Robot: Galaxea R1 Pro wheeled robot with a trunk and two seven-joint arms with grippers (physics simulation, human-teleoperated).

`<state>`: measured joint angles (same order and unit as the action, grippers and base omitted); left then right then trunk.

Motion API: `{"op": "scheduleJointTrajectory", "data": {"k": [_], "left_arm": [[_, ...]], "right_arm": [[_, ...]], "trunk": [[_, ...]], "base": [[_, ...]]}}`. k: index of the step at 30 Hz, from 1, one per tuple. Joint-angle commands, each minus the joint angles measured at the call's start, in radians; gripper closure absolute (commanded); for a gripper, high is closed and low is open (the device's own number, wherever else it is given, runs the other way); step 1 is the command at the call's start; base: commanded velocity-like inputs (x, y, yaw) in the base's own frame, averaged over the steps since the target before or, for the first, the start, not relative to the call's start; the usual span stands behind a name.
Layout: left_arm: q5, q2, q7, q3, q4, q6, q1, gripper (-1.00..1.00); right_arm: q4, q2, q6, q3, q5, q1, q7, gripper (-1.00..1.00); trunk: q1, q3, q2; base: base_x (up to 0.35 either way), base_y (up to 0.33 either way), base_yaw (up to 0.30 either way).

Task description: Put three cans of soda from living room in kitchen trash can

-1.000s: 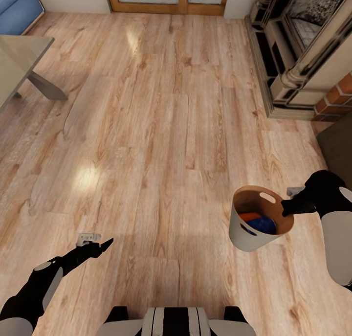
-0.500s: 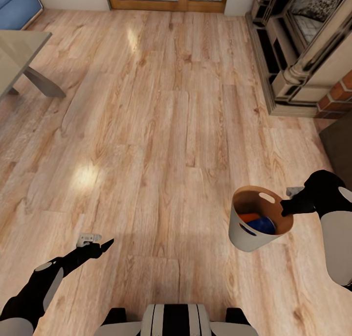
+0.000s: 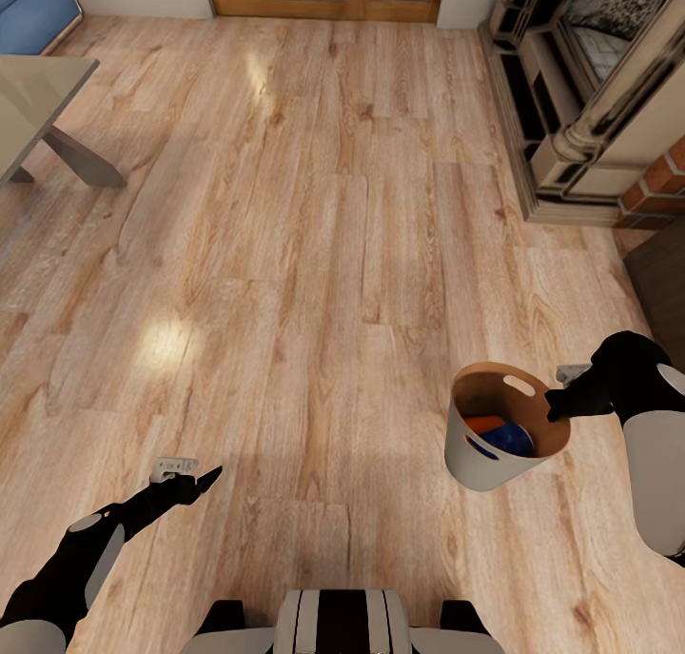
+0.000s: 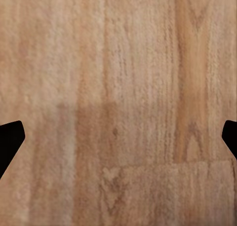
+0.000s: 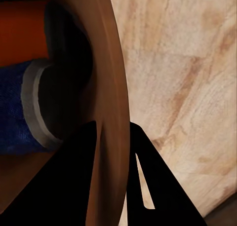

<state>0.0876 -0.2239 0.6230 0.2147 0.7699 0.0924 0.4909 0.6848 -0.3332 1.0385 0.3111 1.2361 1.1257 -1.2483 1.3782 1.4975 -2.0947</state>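
Head view: I am carrying the bin (image 3: pixel 504 440) at my four o'clock, my right gripper (image 3: pixel 557 408) pinching its rim with one finger inside, one outside, so an orange can (image 3: pixel 487 424) and a blue can (image 3: pixel 509 438) are riding inside. My left gripper (image 3: pixel 195 480) is hanging spread and empty at seven o'clock over the wood floor (image 3: pixel 314 216).
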Motion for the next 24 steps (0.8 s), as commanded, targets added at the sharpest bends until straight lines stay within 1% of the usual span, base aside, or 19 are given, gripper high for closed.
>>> {"op": "scheduleJointTrajectory", "data": {"k": [1,12,16,21,24], "left_arm": [[0.0,0.0,0.0,0.0,0.0,0.0,0.0,-1.0],[0.0,0.0,0.0,0.0,-0.001,-0.001,0.0,-1.0],[0.0,0.0,0.0,0.0,-0.001,-0.002,0.0,-1.0],[0.0,0.0,0.0,0.0,-0.01,-0.002,0.0,-1.0],[0.0,0.0,0.0,-0.001,-0.014,-0.003,0.0,-1.0]], "right_arm": [[0.0,0.0,0.009,0.001,-0.012,0.0,-0.003,1.0],[0.001,0.002,0.009,-0.002,-0.014,0.0,-0.003,1.0],[0.001,0.002,0.009,-0.002,-0.015,0.0,-0.003,1.0],[0.002,0.002,0.009,-0.003,-0.016,0.0,-0.003,1.0],[0.004,0.001,0.009,0.004,-0.018,0.0,-0.004,1.0]], "trunk": [[0.004,0.003,-0.007],[0.046,0.038,-0.084],[0.046,0.038,-0.084],[0.065,0.053,-0.119],[0.077,0.063,-0.14]], "base": [[0.0,0.0,0.0],[0.0,0.0,0.0],[0.0,0.0,0.0],[0.0,0.0,0.0],[0.0,0.0,0.0]]}}
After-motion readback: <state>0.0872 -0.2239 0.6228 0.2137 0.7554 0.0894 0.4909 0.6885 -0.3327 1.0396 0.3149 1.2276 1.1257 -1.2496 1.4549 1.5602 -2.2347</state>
